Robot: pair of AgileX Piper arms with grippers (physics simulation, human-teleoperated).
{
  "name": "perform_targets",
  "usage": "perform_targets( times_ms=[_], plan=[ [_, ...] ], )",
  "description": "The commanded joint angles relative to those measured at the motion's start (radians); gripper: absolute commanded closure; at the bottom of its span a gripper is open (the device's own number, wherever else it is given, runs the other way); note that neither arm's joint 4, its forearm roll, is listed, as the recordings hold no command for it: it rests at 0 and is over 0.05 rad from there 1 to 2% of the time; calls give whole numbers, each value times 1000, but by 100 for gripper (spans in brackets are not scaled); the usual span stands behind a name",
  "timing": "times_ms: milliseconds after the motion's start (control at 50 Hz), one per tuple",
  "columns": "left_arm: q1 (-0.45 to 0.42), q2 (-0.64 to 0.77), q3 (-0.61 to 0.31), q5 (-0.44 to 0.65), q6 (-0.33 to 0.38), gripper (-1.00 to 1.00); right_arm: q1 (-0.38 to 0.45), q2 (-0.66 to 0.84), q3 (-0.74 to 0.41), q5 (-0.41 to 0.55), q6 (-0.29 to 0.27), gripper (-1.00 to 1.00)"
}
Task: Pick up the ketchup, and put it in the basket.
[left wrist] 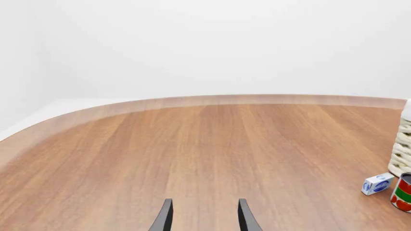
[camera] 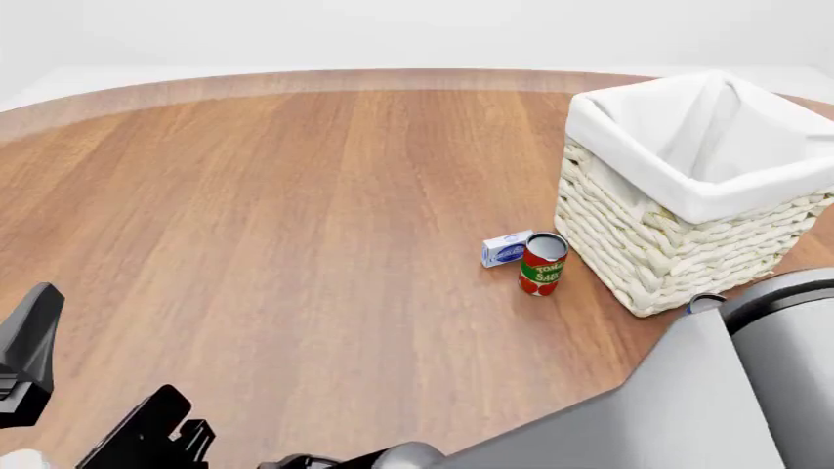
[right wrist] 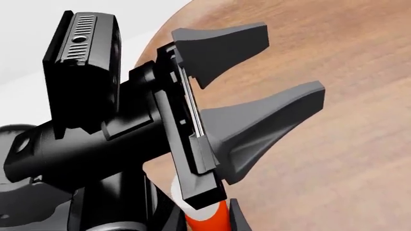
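Note:
The ketchup (right wrist: 209,222) shows in the right wrist view, as an orange-red body with a white cap. My right gripper (right wrist: 204,212) is shut on it, one dark finger against each side. My left gripper (right wrist: 289,60) hovers just beyond the bottle, open with nothing between its fingers. In its own view the left gripper (left wrist: 202,207) looks across bare wood. The cream woven basket (camera: 678,244) with its white liner stands at the table's right, and its edge (left wrist: 403,144) shows in the left wrist view. In the front view my right arm (camera: 678,410) reaches across to the near left corner.
A short red-and-green can (camera: 542,264) stands upright just left of the basket, with a small white-and-blue box (camera: 506,248) lying beside it. Both the can (left wrist: 403,192) and the box (left wrist: 377,184) also show in the left wrist view. The table's curved far edge (camera: 391,78) runs across the back.

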Motion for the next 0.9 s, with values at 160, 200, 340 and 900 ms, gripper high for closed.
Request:
perform_targets(
  times_ms=[160, 200, 340, 900],
  plan=[
    [0, 0, 0, 0, 0, -100, 0, -9, 6, 3, 5, 100],
    [0, 0, 0, 0, 0, -100, -2, -17, 9, 5, 5, 100],
    [0, 0, 0, 0, 0, -100, -4, -37, 19, -1, 5, 100],
    [0, 0, 0, 0, 0, -100, -32, -72, 47, -10, 3, 100]
  ],
)
